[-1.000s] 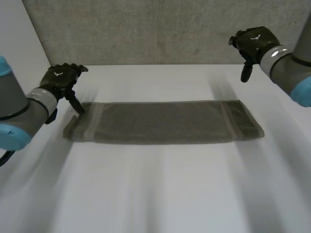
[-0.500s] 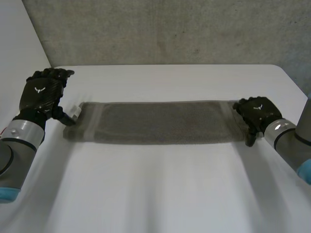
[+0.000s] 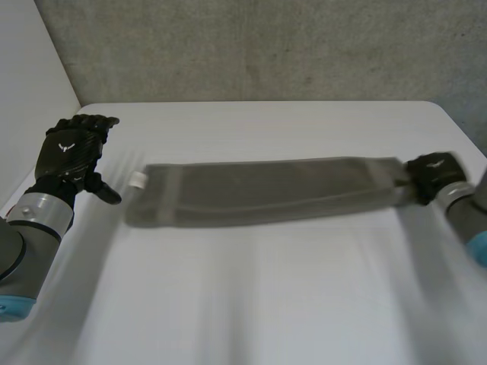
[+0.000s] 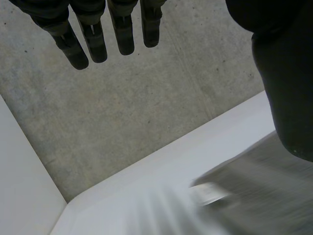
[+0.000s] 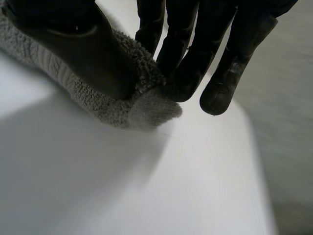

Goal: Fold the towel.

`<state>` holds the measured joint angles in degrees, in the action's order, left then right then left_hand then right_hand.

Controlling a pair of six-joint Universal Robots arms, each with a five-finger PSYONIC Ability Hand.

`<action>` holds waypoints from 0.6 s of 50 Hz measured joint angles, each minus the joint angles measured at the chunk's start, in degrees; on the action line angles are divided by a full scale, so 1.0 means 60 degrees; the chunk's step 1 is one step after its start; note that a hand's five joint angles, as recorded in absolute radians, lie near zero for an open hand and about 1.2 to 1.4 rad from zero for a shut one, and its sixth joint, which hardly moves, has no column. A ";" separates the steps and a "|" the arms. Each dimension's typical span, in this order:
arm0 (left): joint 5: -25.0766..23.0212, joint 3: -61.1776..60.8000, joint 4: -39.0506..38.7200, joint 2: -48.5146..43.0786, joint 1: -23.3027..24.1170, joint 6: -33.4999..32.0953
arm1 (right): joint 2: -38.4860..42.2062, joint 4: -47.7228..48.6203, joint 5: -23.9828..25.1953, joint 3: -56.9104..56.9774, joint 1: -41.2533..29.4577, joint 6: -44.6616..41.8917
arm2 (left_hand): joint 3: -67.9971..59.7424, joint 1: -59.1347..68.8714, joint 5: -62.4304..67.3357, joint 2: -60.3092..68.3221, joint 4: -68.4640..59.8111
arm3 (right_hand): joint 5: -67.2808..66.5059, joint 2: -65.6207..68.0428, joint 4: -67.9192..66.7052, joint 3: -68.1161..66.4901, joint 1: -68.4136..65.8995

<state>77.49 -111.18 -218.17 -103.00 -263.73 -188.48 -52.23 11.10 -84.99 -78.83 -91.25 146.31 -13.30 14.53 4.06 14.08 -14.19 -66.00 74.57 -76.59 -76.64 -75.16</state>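
Observation:
A long grey towel [image 3: 266, 190] lies in a folded strip across the white table [image 3: 251, 304]. My right hand [image 3: 432, 173] is at its right end. In the right wrist view the towel's corner [image 5: 146, 107] is pinched between the thumb and the fingers [image 5: 186, 58] of that hand, low on the table. My left hand [image 3: 70, 152] hovers off the towel's left end, apart from it, fingers [image 4: 93, 34] straight and open. A small white tag [image 3: 138, 180] sticks out of the left end, also seen beside the left thumb [image 4: 210, 193].
A grey concrete wall [image 3: 266, 46] runs along the table's far edge. A white panel [image 3: 30, 91] stands at the left. The table's right edge lies just beyond my right hand.
My right hand came down onto the towel's right end, shut on it and dragged the towel to the right. The towel's left end slid away from my left hand.

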 measured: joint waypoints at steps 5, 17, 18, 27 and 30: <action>0.0004 -0.0013 -0.0004 0.0016 -0.0004 0.0114 | -0.0655 0.0370 -0.1036 0.0371 0.0576 -0.0726 | 0.0000 0.0000 0.0001 0.0000 0.0000 | 0.0000 0.0000 -0.0002 -0.0003 -0.0018; 0.0004 -0.0025 0.0004 0.0032 0.0007 0.0343 | -0.0379 0.1061 -0.1665 0.2525 -0.3058 -0.2190 | 0.0000 -0.0001 0.0000 0.0000 0.0000 | -0.0001 0.0000 -0.0037 -0.0111 -0.0076; 0.0003 -0.0028 0.0004 0.0031 0.0008 0.0345 | -0.0155 0.1045 -0.1631 0.2776 -0.3690 -0.2217 | 0.0000 -0.0001 0.0000 0.0000 0.0000 | -0.0001 0.0001 -0.0037 -0.0123 -0.0076; -0.0002 -0.0035 0.0000 0.0005 -0.0014 0.0333 | 0.1750 0.0810 -0.1222 0.3809 -0.6973 -0.2249 | 0.0000 -0.0001 0.0000 0.0000 0.0000 | 0.3452 -0.3490 0.3420 0.3570 0.3427; -0.0007 -0.0033 -0.0001 -0.0006 -0.0019 0.0329 | 0.2113 0.0667 -0.1078 0.3805 -0.7324 -0.2227 | 0.0000 -0.0001 0.0001 0.0000 0.0000 | 0.8280 -0.8158 0.8174 0.8121 0.8004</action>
<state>77.45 -111.38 -218.18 -103.04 -263.84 -186.51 -39.55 15.10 -91.46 -55.99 -135.19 132.95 -13.30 14.52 4.06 14.08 -14.19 -16.32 25.62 -27.54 -27.91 -27.13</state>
